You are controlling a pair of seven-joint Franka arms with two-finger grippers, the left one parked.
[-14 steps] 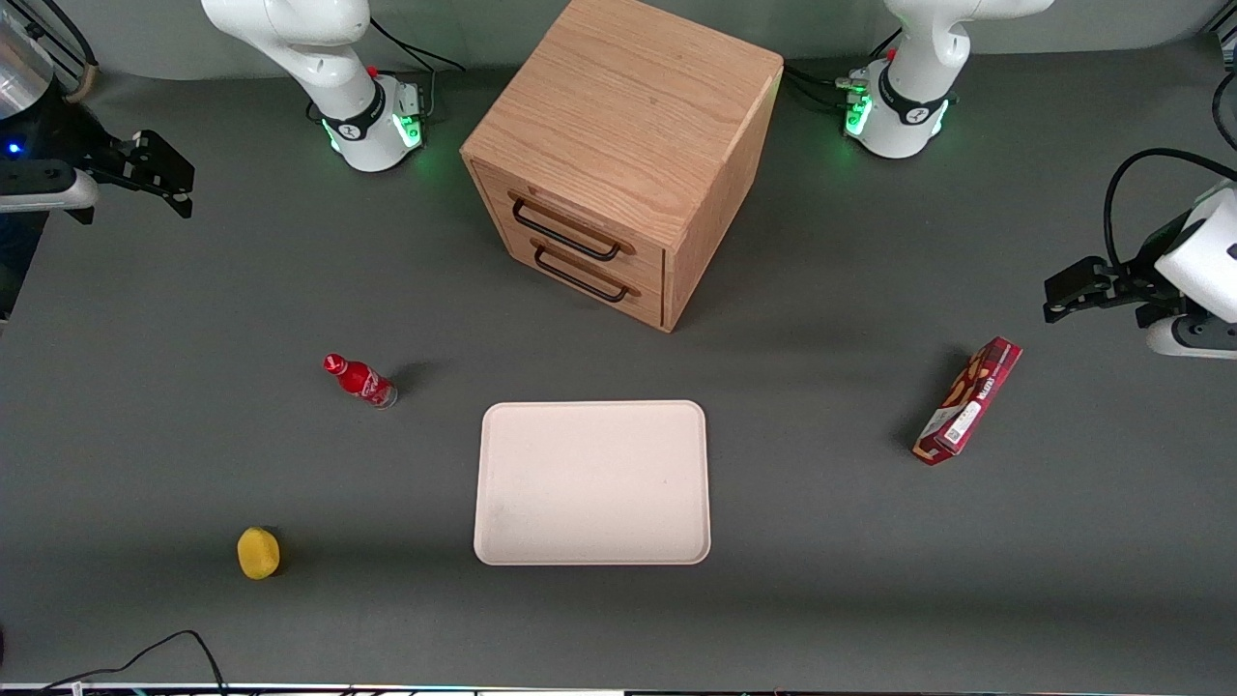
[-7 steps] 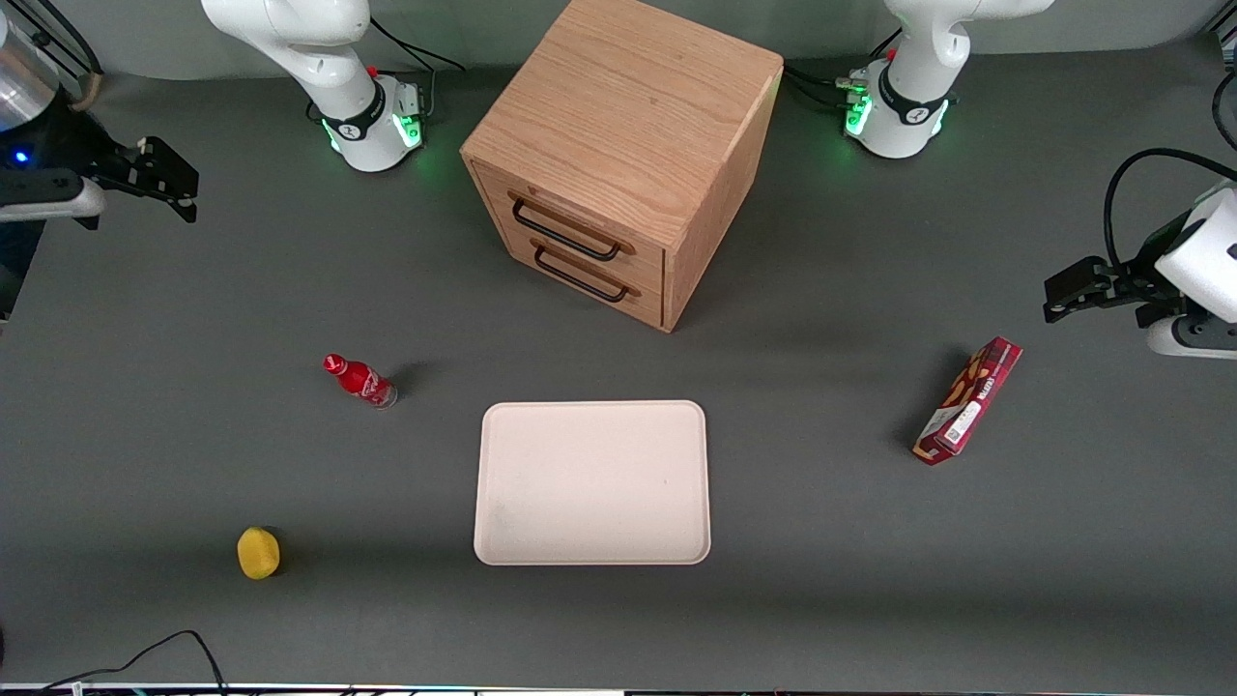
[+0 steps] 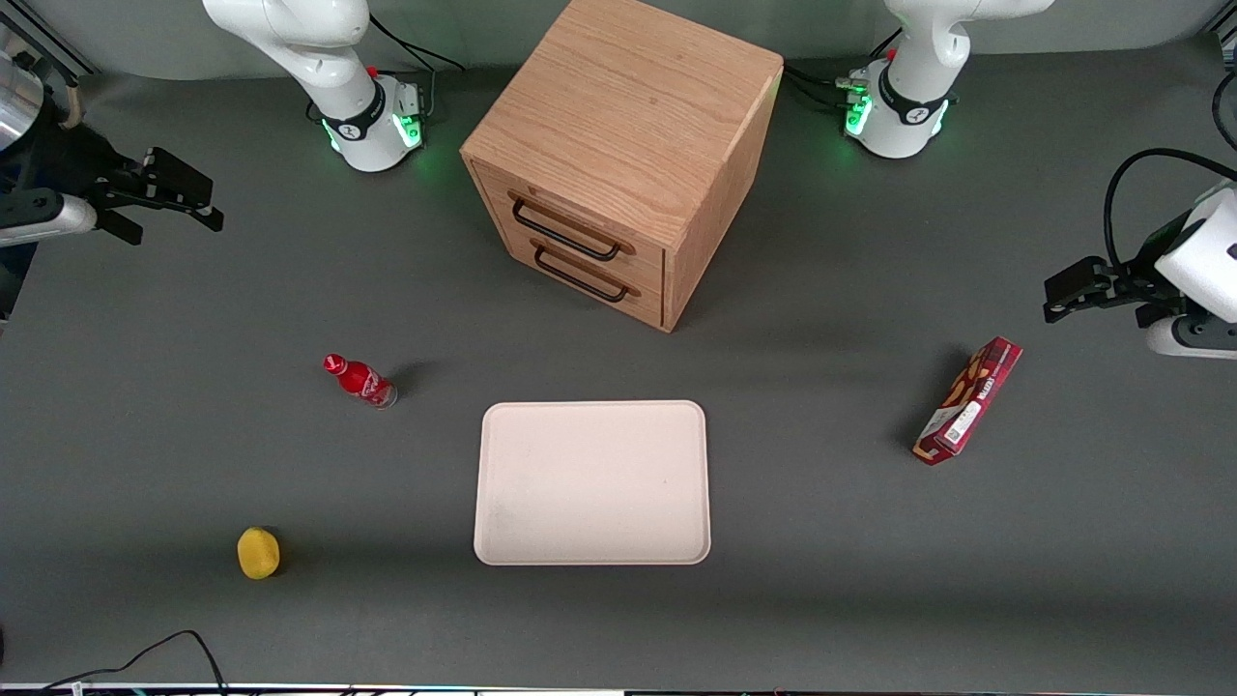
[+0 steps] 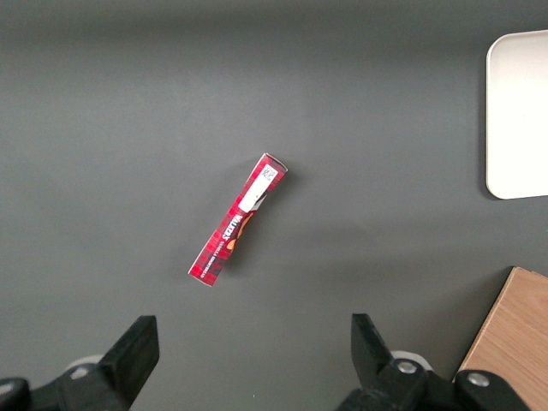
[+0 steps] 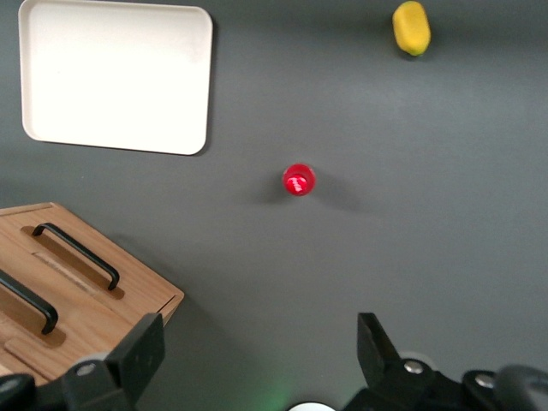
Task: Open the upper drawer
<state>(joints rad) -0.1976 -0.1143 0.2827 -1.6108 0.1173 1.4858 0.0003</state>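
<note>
The wooden cabinet stands at the middle of the table, farther from the front camera than the tray. Its upper drawer is shut, and its black bar handle sits above the bottom drawer's handle. My right gripper hangs above the table toward the working arm's end, well apart from the cabinet, open and empty. In the right wrist view the gripper is open over bare table, and the upper drawer's handle shows beside the bottom drawer's handle.
A white tray lies in front of the cabinet, nearer the front camera. A small red bottle and a yellow lemon sit toward the working arm's end. A red snack box lies toward the parked arm's end.
My right gripper has moved a little toward the cabinet and slightly nearer the front camera. The drawers and the other objects have not moved.
</note>
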